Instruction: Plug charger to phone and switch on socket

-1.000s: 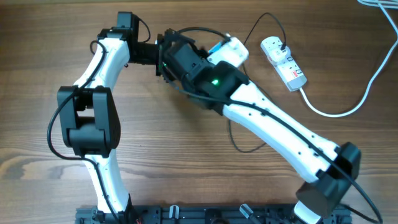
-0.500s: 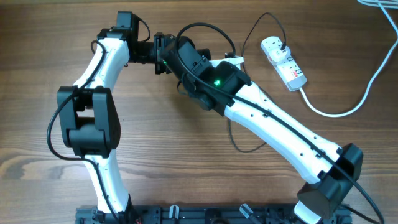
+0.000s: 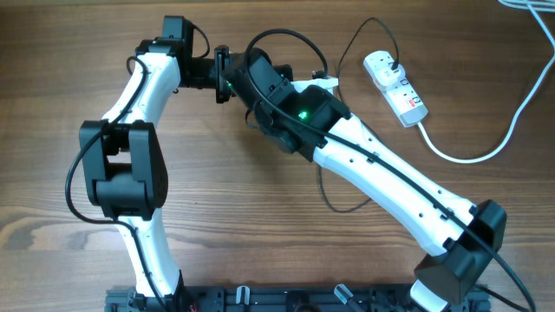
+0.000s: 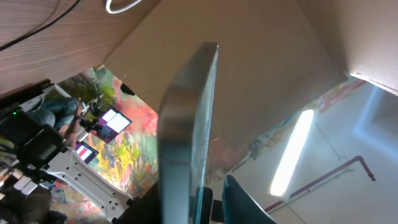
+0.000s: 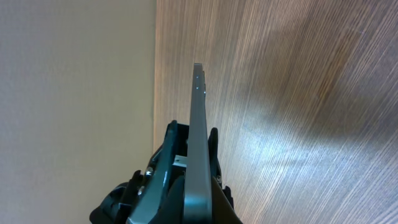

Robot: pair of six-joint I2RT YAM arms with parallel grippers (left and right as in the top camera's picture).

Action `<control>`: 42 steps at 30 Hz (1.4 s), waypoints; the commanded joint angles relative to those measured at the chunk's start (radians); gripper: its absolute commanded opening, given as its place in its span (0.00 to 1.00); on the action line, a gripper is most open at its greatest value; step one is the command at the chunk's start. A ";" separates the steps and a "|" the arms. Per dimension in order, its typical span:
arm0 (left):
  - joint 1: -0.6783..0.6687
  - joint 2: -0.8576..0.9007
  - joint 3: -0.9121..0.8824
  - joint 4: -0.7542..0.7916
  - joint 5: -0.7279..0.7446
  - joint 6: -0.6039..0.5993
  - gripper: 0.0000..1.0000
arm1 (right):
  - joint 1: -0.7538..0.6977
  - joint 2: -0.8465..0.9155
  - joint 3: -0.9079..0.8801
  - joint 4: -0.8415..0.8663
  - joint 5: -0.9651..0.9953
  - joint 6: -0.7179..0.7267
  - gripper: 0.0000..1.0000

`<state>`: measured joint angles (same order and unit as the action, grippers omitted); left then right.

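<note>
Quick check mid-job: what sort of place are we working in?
Probably an indoor lab or workshop: a wooden table with a socket on it, and the left wrist view catches a ceiling tube light and lit monitors.

The phone (image 5: 198, 124) shows edge-on only, screen hidden

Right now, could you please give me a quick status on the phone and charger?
Right gripper shut on phone, edge-on. Left gripper alongside it, clamp unclear. Charger runs from socket; tip not in view.
</note>
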<state>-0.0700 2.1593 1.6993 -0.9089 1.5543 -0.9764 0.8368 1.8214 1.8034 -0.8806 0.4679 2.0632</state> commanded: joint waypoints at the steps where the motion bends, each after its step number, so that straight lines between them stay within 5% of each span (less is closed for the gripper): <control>1: 0.005 -0.035 0.001 -0.001 0.023 -0.001 0.19 | 0.002 -0.016 0.014 0.005 0.001 0.008 0.06; 4: 0.005 -0.035 0.001 -0.001 0.023 -0.002 0.04 | 0.002 -0.016 0.014 0.005 -0.007 0.006 0.13; 7: 0.005 -0.035 0.001 -0.001 0.023 -0.001 0.04 | 0.002 -0.016 0.014 0.005 -0.044 -0.011 0.30; 10: 0.005 -0.035 0.001 0.004 0.022 0.000 0.04 | 0.001 -0.021 0.014 0.010 0.001 -0.146 0.54; 13: 0.005 -0.035 0.001 0.047 -0.028 -0.001 0.04 | 0.000 -0.059 0.014 0.009 0.086 -0.312 0.66; 18: 0.006 -0.035 0.000 0.069 -0.212 0.013 0.04 | -0.018 -0.219 0.014 0.006 0.185 -0.782 0.80; 21: 0.023 -0.035 0.000 0.071 -0.299 0.165 0.04 | -0.120 -0.311 0.014 -0.052 0.002 -1.273 0.86; 22: 0.029 -0.035 0.000 0.071 -0.311 0.217 0.04 | -0.159 -0.318 0.014 -0.105 -0.066 -1.373 1.00; 28: 0.040 -0.035 0.000 0.059 -0.505 0.371 0.04 | -0.299 -0.265 -0.161 -0.349 -0.228 -1.405 1.00; 31: 0.040 -0.035 0.000 0.035 -0.557 0.371 0.04 | -0.298 -0.243 -0.313 -0.282 -0.276 -1.410 0.98; 37: 0.065 -0.035 0.000 0.024 -0.678 0.370 0.04 | -0.298 -0.186 -0.581 -0.021 -0.474 -1.486 0.65; 42: 0.100 -0.035 0.000 -0.021 -0.682 0.371 0.04 | -0.298 -0.087 -0.639 0.083 -0.469 -1.490 0.61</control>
<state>0.0048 2.1593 1.6981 -0.9115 0.8791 -0.6281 0.5396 1.6714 1.1790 -0.8333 0.0299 0.5957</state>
